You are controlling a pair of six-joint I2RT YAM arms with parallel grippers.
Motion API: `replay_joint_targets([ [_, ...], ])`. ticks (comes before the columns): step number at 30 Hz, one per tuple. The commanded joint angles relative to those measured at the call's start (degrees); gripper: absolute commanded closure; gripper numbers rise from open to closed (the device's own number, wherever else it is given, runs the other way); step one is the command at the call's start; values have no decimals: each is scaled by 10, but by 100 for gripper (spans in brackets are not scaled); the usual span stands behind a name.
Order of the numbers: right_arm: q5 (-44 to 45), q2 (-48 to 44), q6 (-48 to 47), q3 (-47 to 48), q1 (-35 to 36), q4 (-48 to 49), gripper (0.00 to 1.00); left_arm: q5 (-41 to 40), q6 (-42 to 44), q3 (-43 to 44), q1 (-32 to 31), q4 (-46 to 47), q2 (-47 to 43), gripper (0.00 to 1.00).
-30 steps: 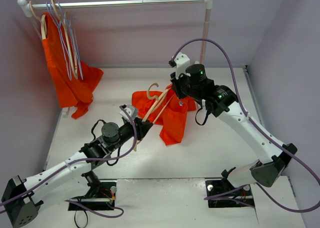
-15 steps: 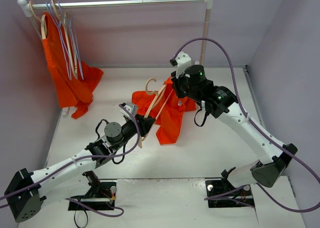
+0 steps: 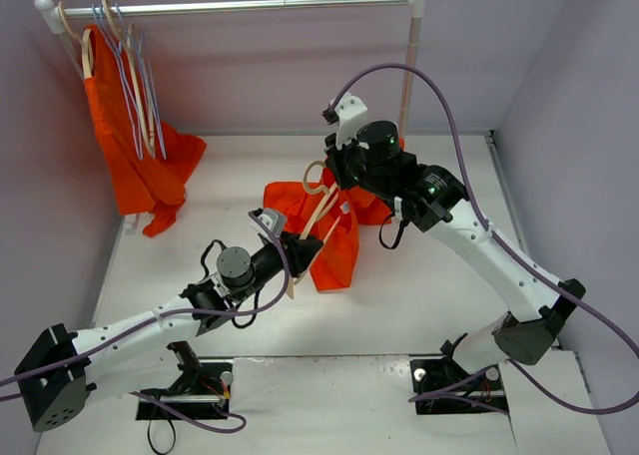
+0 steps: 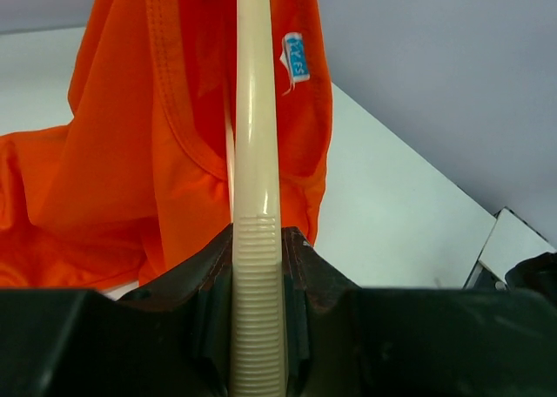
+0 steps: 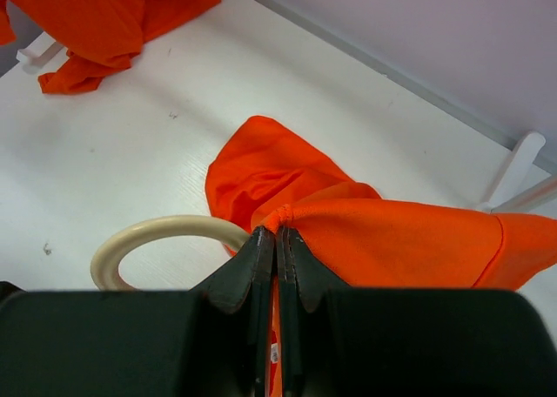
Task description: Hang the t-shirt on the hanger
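Plain bright orange-red t-shirt [image 3: 334, 247], with a small white tag [image 4: 296, 59] printed in blue. Pale cream hanger [image 4: 255, 153], finely ribbed at one end. Second garment [image 3: 135, 156] the same orange-red; wire hangers [image 3: 128, 71] lilac-blue. Silver rail [image 3: 250, 6], white at its ends. White desk [image 3: 419, 285], pale lilac walls [image 3: 270, 66]. White arms [image 3: 130, 332] with black joints and purple cables [image 3: 399, 66]; black fingers [image 5: 254, 279].

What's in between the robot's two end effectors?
The top view shows the cream hanger stretching from the left end effector up to the right end effector, with the orange t-shirt hanging around it.
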Motion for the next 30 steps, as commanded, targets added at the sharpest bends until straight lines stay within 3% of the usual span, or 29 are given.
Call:
replay_joint_targets([
  [1, -9, -27, 4, 6, 16, 26, 100, -6, 22, 41, -4, 79, -22, 100],
  [5, 8, -44, 5, -30, 16, 37, 99, -31, 48, 51, -3, 74, -38, 100],
  [11, -27, -25, 6, -2, 16, 30, 99, 53, 5, 63, -3, 105, 7, 100],
  [15, -24, -24, 4, -10, 16, 30, 98, 64, -13, 45, -2, 144, 24, 100],
  [24, 3, -51, 3, -32, 17, 21, 75, 38, 5, 36, 3, 161, 32, 100],
  [26, 22, -56, 3, -35, 15, 13, 65, 31, 4, 30, 8, 167, 29, 100],
  [30, 47, -68, -13, -47, 15, 7, 55, 31, -8, 17, 28, 179, 22, 100],
])
